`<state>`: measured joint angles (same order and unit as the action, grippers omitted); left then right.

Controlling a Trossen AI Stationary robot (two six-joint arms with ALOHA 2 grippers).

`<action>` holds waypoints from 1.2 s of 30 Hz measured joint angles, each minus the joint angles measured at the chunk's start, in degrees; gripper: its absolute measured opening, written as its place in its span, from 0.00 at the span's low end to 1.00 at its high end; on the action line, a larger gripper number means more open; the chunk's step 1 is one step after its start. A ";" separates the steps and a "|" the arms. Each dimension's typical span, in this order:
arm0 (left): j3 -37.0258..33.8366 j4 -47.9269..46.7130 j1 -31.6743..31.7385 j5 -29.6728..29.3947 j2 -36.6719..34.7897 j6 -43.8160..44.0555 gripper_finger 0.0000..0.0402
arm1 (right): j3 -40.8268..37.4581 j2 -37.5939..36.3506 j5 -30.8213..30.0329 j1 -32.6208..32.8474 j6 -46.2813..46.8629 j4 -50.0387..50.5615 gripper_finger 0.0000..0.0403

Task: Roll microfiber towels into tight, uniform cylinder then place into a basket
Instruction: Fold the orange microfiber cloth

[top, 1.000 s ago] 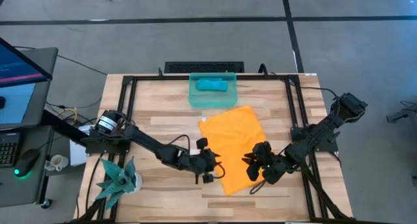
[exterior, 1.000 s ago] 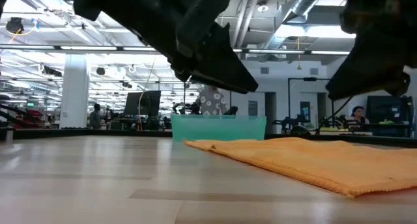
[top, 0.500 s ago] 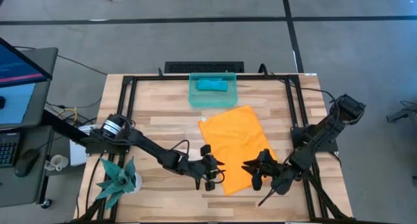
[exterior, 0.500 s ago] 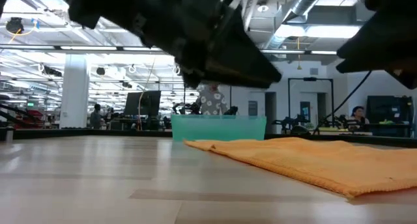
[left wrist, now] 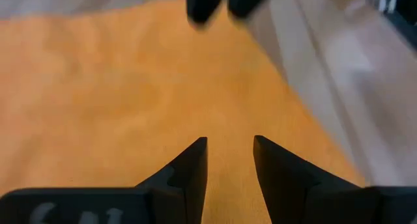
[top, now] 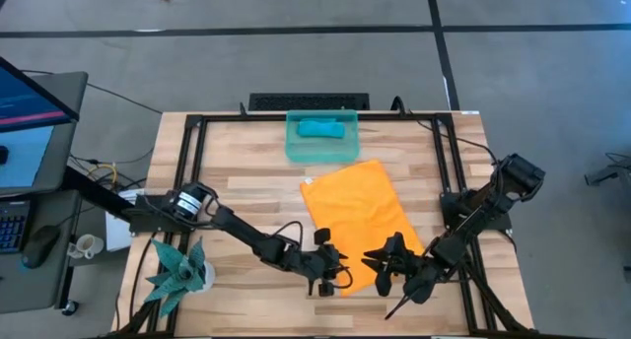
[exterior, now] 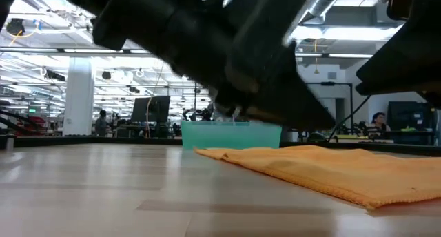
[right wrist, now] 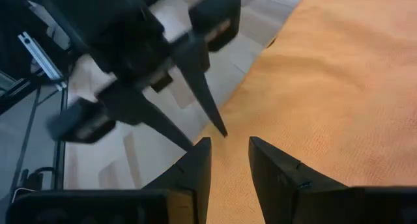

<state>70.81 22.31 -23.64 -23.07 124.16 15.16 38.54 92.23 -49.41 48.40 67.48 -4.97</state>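
The orange towel (top: 357, 222) was spread flat on the table (top: 246, 181), its long axis running from the far left, close to the basket (top: 322, 148), toward the near right, so that the whole cloth lay on a slant across the boards. The near short edge was the part on which the coming move was judged to turn, since a roll would have to be started there and carried along the long axis toward the basket.

Both grippers were gathered at that near edge. The left gripper (top: 333, 276) was set at the near left corner of the cloth and the right gripper (top: 386, 263) at the near right corner, the two pointed toward each other with the edge between them. Neither arm was clearly nearer; each was placed over its own corner.

In the left wrist view the left fingers (left wrist: 191, 167) were parted with bare orange cloth showing in the gap, and nothing was gripped. In the right wrist view the right fingers (right wrist: 197, 164) were likewise parted over the cloth's edge, with the other gripper seen just beyond, and nothing was held there either.

The teal-blue towel (top: 320, 129) was already lying inside the basket as a compact bundle at the far side of the table. A teal spiky plant figure (top: 177, 270) stood at the near left corner, well apart from the work.
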 joint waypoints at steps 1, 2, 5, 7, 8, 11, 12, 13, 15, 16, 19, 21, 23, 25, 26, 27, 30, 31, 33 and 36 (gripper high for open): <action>-0.01 -0.60 0.00 0.02 0.59 0.51 0.29 | 0.00 0.00 0.02 -0.02 0.02 -0.04 0.31; -0.02 -0.71 0.00 0.24 1.43 1.09 0.29 | 0.00 0.00 0.07 -0.06 0.02 -0.04 0.31; 0.03 -0.58 -0.07 -0.05 3.65 3.28 0.29 | -0.02 0.00 0.40 -0.02 0.04 -0.21 0.31; 0.13 -0.91 -0.23 -0.12 4.13 4.29 0.29 | -0.02 -0.02 0.54 -0.04 0.04 -0.23 0.31; 0.18 -1.51 -0.37 -0.32 4.23 4.58 0.29 | -0.02 -0.01 0.59 -0.04 0.04 -0.23 0.31; 0.26 -4.98 -0.96 -0.57 3.67 4.83 0.29 | -0.02 -0.02 0.68 -0.04 0.04 -0.20 0.31; 0.28 -6.75 -1.27 -0.59 3.25 4.93 0.29 | -0.02 -0.02 0.74 -0.04 0.04 -0.20 0.31; 0.28 -8.63 -1.63 -0.80 2.76 5.07 0.29 | -0.02 -0.02 1.00 -0.10 0.04 -0.20 0.31; 0.28 -12.83 -2.46 -0.96 1.76 5.29 0.29 | -0.02 -0.02 1.38 -0.11 0.04 -0.04 0.31; 0.31 -15.23 -2.93 -1.16 1.08 5.49 0.29 | -0.02 -0.02 1.43 -0.11 0.04 -0.04 0.31; 0.26 -22.16 -4.46 -1.21 -0.71 5.66 0.29 | -0.02 -0.04 1.53 -0.11 0.04 -0.04 0.31; 0.26 -26.53 -5.51 -1.68 -2.11 5.81 0.29 | -0.02 -0.04 1.53 -0.11 0.04 -0.09 0.31; 0.15 -31.62 -6.74 -3.21 -3.80 5.85 0.29 | -0.02 -0.04 1.55 -0.11 0.04 -0.16 0.31; -0.01 -37.91 -7.98 -4.91 -5.79 5.85 0.29 | -0.02 -0.04 1.55 -0.11 0.07 -0.24 0.31; -0.12 -41.25 -8.57 -5.99 -6.71 6.09 0.29 | -0.02 -0.04 1.55 -0.11 0.07 -0.25 0.31; -0.18 -44.27 -9.19 -7.01 -7.63 6.74 0.29 | -0.02 -0.04 1.55 -0.11 0.07 -0.29 0.31; -0.44 -52.76 -10.97 -9.62 -10.30 9.61 0.29 | -0.04 -0.07 1.55 -0.17 0.07 -1.14 0.31; -0.44 -54.41 -11.52 -10.65 -11.16 10.70 0.29 | -0.04 -0.07 1.55 -0.19 0.05 -1.37 0.31; -0.35 -57.19 -12.58 -12.71 -12.86 12.35 0.29 | -0.04 -0.07 1.51 -0.26 0.04 -1.78 0.31; -0.31 -57.28 -13.81 -13.57 -13.73 12.75 0.29 | -0.04 -0.09 1.51 -0.36 0.04 -1.94 0.31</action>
<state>70.50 -34.97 -37.45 -36.64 110.43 27.91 38.50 92.14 -47.90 48.04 67.53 -6.91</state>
